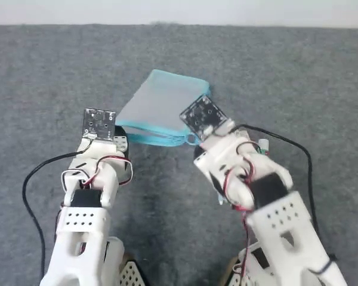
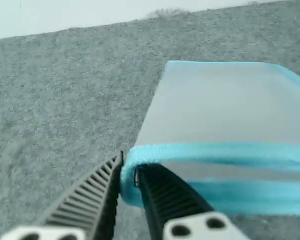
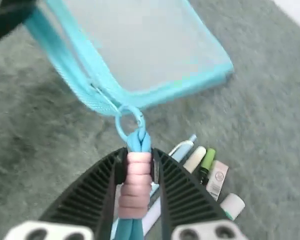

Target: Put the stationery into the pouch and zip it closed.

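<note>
A translucent pouch (image 1: pixel 161 104), seemingly limp and light, lies on grey carpet (image 1: pixel 286 71). The left gripper (image 2: pixel 128 167) pinches its teal corner binding and the right gripper (image 3: pixel 138 156) clamps the pink zip pull (image 3: pixel 134 187), likely the firmest holds. Stationery (image 3: pixel 205 167) lies loose beside the pouch's zip end.

I can read no words or numbers anywhere here. The pink box (image 3: pixel 217 179) carries a round printed mark, but it is too small and too blurred for me to read.
</note>
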Robot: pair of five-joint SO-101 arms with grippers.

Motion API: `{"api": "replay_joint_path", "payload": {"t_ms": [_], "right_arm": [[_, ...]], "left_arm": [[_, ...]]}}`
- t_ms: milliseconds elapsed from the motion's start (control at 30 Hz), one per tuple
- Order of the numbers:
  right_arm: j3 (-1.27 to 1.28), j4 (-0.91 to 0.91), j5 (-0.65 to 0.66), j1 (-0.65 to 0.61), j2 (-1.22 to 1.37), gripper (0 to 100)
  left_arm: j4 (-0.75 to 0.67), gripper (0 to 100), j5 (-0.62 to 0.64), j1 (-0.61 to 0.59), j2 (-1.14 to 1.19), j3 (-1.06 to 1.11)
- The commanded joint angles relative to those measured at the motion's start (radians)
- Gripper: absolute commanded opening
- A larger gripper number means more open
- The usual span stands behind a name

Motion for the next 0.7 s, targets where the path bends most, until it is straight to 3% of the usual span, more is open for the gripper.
{"api": "replay_joint_path", "payload": {"t_ms": [0, 233, 500, 667], "right_arm": [[-0.012, -0.053, 0.018, 0.059, 0.077, 0.6], [-0.064, 0.005, 0.015, 0.054, 0.166, 2.5], [-0.084, 0.22, 0.011, 0.067, 0.107, 36.7], [-0.152, 0.352, 0.006, 0.257, 0.13, 29.2]], "left_arm": [[0.009, 1, 0.054, -0.063, 0.002, -0.062], [0.009, 1, 0.075, -0.081, 0.003, -0.061], [0.009, 1, 0.115, -0.081, 0.003, -0.064], [0.009, 1, 0.117, -0.081, 0.005, -0.061]]}}
